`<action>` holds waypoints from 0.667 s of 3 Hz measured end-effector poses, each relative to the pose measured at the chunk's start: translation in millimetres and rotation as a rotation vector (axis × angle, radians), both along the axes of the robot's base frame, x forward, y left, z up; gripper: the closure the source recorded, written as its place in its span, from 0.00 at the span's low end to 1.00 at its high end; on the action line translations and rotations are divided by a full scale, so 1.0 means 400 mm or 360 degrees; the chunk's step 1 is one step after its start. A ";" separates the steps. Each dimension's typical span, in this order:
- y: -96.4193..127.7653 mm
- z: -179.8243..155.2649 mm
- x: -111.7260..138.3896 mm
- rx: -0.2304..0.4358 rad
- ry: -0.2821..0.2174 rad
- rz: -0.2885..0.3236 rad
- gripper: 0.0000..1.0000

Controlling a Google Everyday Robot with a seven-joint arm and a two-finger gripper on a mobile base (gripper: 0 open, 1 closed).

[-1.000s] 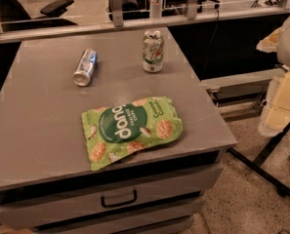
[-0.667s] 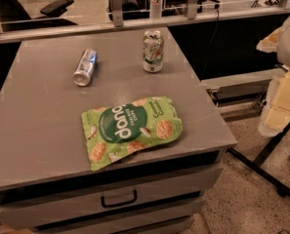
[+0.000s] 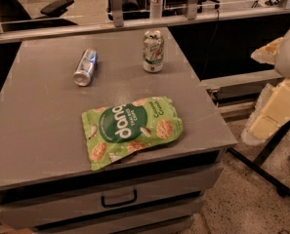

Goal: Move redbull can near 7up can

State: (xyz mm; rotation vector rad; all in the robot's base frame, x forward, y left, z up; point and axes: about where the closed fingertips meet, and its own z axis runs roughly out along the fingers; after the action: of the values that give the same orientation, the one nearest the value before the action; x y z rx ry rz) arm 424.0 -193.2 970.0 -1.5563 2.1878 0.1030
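The grey surface (image 3: 42, 126) carries three things: the redbull can (image 3: 85, 67) lies on its side at the back left, and the 7up can (image 3: 153, 51) stands upright at the back, right of the middle. The two cans are apart, with a bare strip between them. A green chip bag (image 3: 132, 129) lies flat in front of them, well apart from both, and its lower corner reaches close to the surface's front edge. The pale tool (image 3: 271, 52) hangs off beyond the surface's right edge, touching nothing on it.
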 end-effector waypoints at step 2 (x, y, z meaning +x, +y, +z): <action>0.124 -0.075 -0.038 0.0519 -0.0161 -0.0020 0.00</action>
State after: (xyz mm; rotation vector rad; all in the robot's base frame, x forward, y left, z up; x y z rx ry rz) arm 408.7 -143.6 939.9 -1.3352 1.9856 0.3506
